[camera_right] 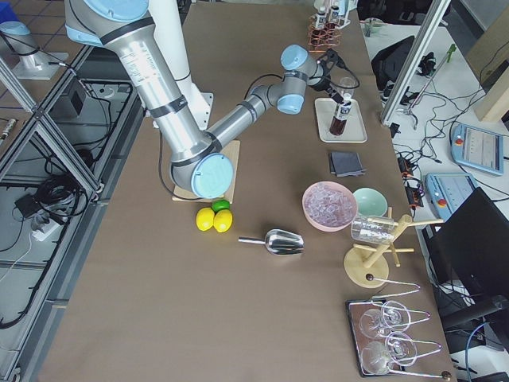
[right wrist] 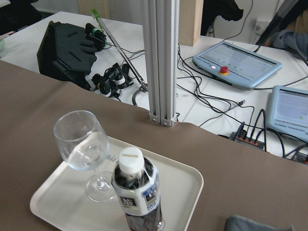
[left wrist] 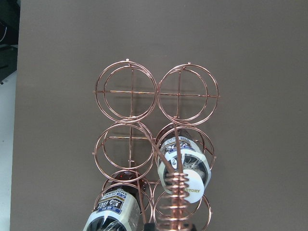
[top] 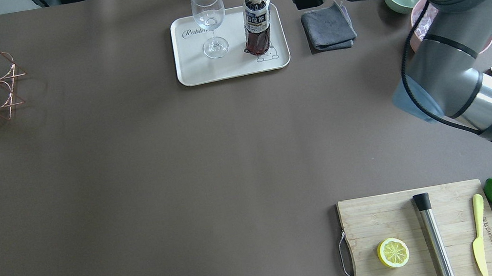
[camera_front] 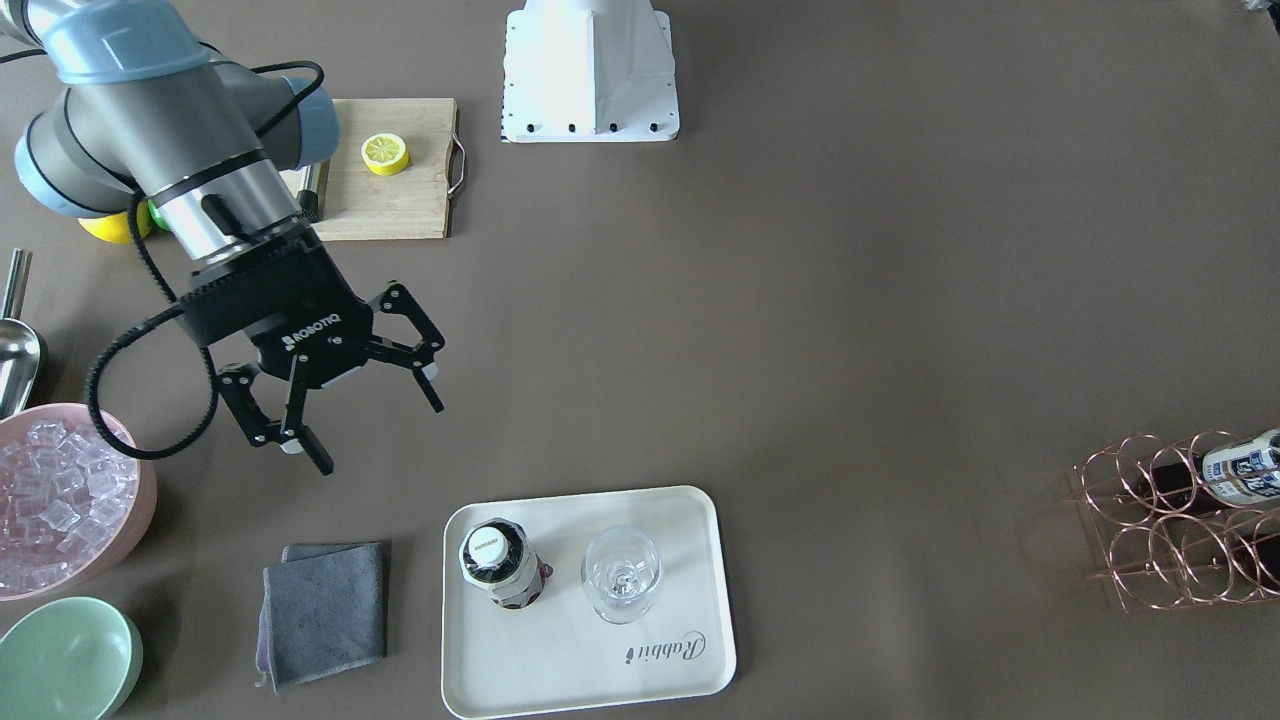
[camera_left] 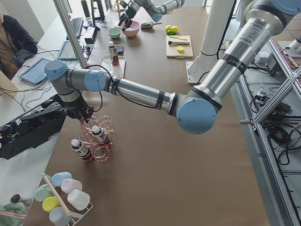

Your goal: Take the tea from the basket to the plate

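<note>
Brown table (camera_front: 850, 330): right end effector (camera_front: 382, 438) wide open, empty, near plate (camera_front: 560, 660).

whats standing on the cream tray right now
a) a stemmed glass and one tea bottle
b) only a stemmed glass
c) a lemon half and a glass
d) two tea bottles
A: the tray carries a clear stemmed glass and one upright tea bottle side by side; the lemon half sits on the cutting board instead.
</note>
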### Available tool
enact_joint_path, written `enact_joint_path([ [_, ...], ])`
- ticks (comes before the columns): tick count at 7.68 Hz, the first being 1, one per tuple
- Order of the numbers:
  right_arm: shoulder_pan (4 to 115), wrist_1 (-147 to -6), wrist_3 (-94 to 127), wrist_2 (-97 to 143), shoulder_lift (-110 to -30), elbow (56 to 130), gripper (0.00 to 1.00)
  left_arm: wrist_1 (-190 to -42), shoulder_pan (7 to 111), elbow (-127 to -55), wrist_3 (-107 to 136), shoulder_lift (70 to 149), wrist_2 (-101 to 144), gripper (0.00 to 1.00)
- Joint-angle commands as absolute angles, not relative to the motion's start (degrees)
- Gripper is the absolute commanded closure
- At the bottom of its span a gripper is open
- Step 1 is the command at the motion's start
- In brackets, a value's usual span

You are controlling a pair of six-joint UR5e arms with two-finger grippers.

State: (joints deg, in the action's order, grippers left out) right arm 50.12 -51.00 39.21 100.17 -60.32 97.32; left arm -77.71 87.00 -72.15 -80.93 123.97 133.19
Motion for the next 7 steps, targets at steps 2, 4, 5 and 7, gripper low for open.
enact_joint_path([
  [2,58.07,-73.23,39.81,106.48,-78.99,112.66,0.00,-79.45,86.57,-70.93,-80.86,124.36,133.15,1.00],
  [4,63.78,-92.71,39.64,115.89,-79.28,115.29,0.00,-79.45,86.57,-71.28,-80.68,124.37,133.15,1.00],
  [5,66.59,-100.21,39.03,121.06,-79.45,115.75,0.00,-79.45,86.57,-71.45,-80.77,124.37,133.15,1.00],
  [7,72.31,-103.71,28.48,124.53,-85.56,115.75,0.00,-79.45,86.57,-71.63,-80.68,124.45,133.15,1.00],
])
